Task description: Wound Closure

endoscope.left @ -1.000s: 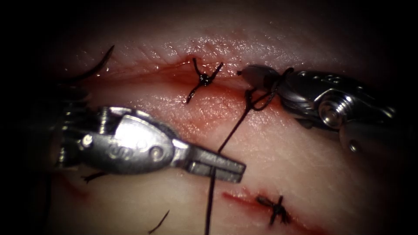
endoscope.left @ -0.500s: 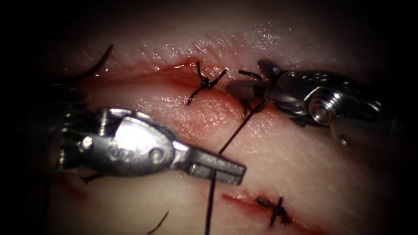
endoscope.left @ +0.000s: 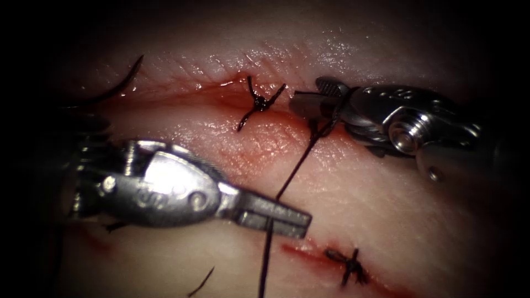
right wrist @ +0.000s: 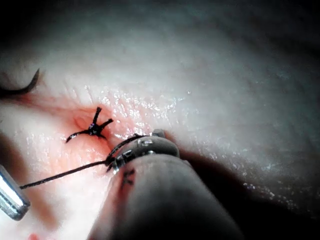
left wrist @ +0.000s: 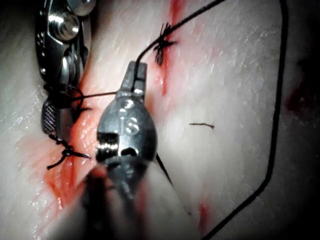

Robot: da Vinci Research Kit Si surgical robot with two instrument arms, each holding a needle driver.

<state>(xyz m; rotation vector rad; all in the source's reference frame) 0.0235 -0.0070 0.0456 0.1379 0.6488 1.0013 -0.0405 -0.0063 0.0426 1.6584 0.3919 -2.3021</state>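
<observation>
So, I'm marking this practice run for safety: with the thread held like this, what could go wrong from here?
1. The left tool is shut on the thread, which runs taut up to the right tool, whose jaws are open with thread looped around them. Too much pull might fray or snap it.
2. That loop sits beside the finished knot on the cut; the tool could snag it.
3. The needle lies loose at the cut's left end, where it could be lost.

thread (endoscope.left: 264,270) cut off at frame edge
</observation>
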